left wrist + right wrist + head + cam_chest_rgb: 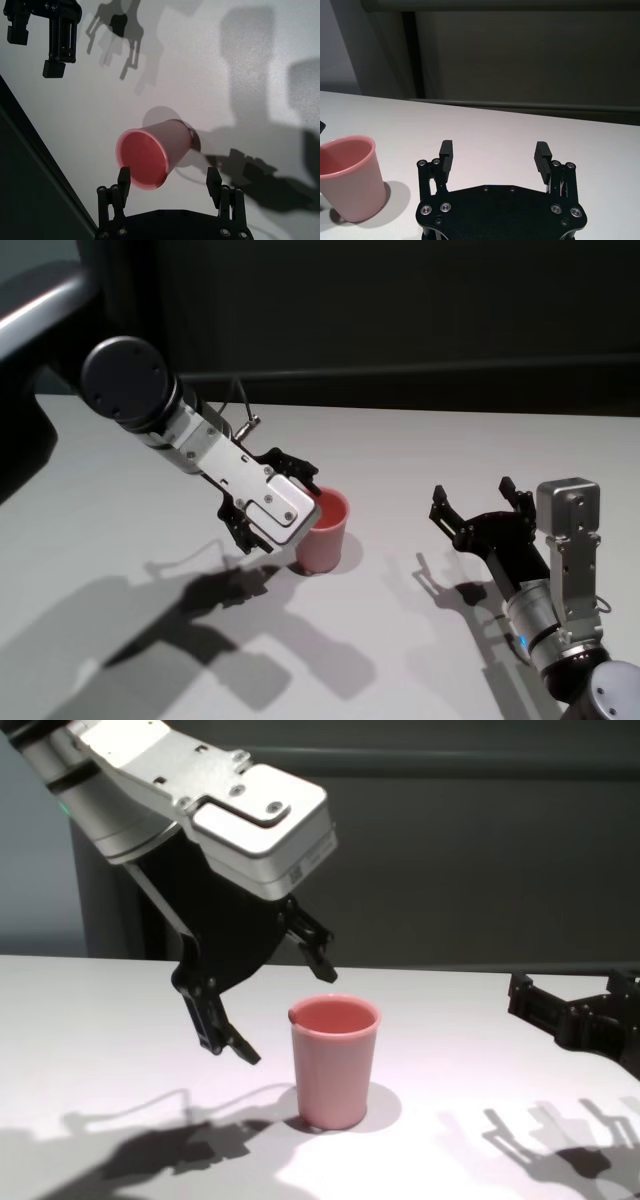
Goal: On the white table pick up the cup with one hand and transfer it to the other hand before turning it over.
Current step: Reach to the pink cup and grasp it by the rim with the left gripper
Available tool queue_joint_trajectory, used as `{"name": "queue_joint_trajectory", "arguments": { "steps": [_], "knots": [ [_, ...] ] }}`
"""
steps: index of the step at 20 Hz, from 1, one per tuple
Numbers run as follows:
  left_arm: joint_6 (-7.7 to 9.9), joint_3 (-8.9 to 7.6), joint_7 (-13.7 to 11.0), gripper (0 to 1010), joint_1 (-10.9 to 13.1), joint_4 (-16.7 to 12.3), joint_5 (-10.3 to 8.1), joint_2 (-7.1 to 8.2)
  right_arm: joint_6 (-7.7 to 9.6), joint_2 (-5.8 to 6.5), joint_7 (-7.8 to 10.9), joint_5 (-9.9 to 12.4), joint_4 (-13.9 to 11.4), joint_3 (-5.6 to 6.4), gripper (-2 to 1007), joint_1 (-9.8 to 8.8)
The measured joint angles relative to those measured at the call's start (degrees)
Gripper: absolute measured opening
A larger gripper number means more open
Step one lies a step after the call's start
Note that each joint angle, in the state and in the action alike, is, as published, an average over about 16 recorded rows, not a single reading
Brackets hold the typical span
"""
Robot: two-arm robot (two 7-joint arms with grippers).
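The pink cup (325,530) stands upright on the white table (450,440), mouth up. My left gripper (280,505) is open and tilted down, close over the cup's left side at rim height. In the left wrist view the cup (150,155) lies just ahead of the spread fingertips (123,174), nearer one finger and not gripped. The chest view shows the cup (335,1060) and the left gripper (285,1012) beside its rim. My right gripper (472,492) is open and empty, low over the table to the cup's right. From the right wrist view the cup (350,180) is off to one side.
A dark wall runs behind the table's far edge (430,410). Shadows of the arms fall on the tabletop at the front left. The right gripper also shows in the left wrist view (35,52), beyond the cup.
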Motion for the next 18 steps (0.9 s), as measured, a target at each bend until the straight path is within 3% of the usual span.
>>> {"name": "queue_joint_trajectory", "arguments": {
  "steps": [18],
  "knots": [
    [-1.93, 4.23, 1.2, 1001, -2.3, 6.6, 0.53, -3.78, 0.0, 0.0, 0.0, 0.0, 0.0, 0.0, 1000, 0.0]
  ]
}}
